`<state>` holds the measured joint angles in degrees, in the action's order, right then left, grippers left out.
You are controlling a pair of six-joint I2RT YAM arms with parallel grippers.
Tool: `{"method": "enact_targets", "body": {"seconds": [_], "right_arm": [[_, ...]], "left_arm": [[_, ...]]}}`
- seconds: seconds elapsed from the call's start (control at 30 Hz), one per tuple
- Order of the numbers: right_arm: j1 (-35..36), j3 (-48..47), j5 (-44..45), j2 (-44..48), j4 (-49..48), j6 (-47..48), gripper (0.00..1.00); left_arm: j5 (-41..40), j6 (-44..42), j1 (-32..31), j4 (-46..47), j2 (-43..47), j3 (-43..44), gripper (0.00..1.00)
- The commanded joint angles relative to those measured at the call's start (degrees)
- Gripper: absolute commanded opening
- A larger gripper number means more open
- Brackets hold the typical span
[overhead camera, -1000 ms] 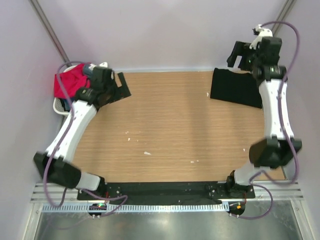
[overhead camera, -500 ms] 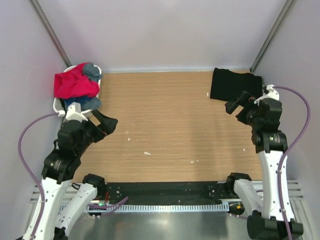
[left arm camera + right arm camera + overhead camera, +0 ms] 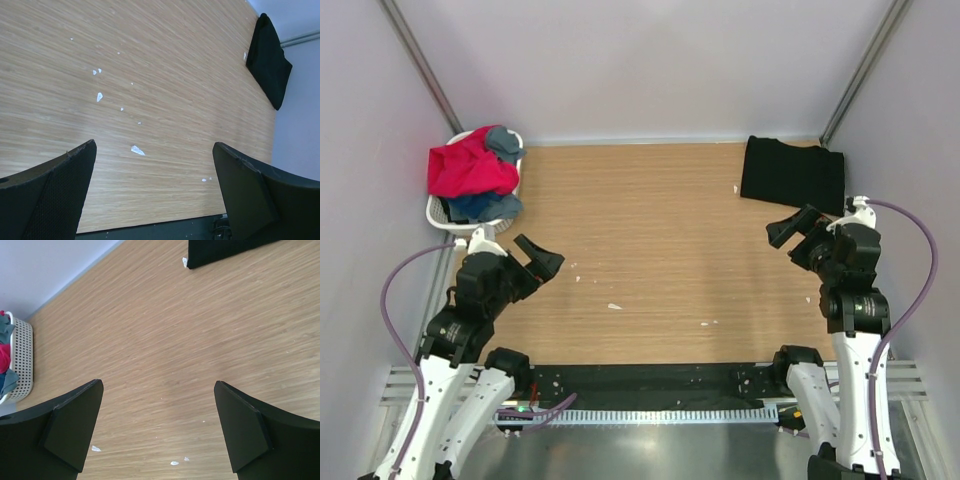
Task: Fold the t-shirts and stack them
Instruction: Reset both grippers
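Now both arms are back, left fingers [image 3: 55,192] and right fingers [image 3: 70,430] spread empty: the folded black cloth t-shirt [image 3: 792,172] is placed, so another probably comes next.

Both my arms are the same build: left arm [image 3: 425,395] and right arm [image 3: 857,385] have white link shells and black joint housings. A purple cable [image 3: 383,300] loops off each wrist, next to a small white fitting [image 3: 861,208]. My left gripper [image 3: 154,145] and right gripper [image 3: 158,384] have matte black wedge fingers [image 3: 50,195]; the left pad has a fine mesh texture. My bases [image 3: 510,365] are black, on a black plate [image 3: 650,380].
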<state>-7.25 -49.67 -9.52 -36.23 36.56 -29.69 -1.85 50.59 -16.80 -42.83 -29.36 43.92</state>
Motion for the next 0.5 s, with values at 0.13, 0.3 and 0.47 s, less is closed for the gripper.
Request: {"method": "enact_targets", "body": {"seconds": [0.13,0.3,0.47], "right_arm": [[0.04,1.15,1.43,1.51,0.09,1.04,1.00],[-0.05,0.80,1.52,0.63,0.09,1.04,1.00],[0.04,0.10,2.66,0.89,-0.26,1.30,1.00]], "left_arm": [[0.71,1.44,0.10,4.42,-0.25,-0.50,1.00],[-0.44,1.00,0.10,3.98,0.45,-0.33,1.00],[-3.06,0.57,0.10,4.59,1.33,-1.12,1.00]]}}
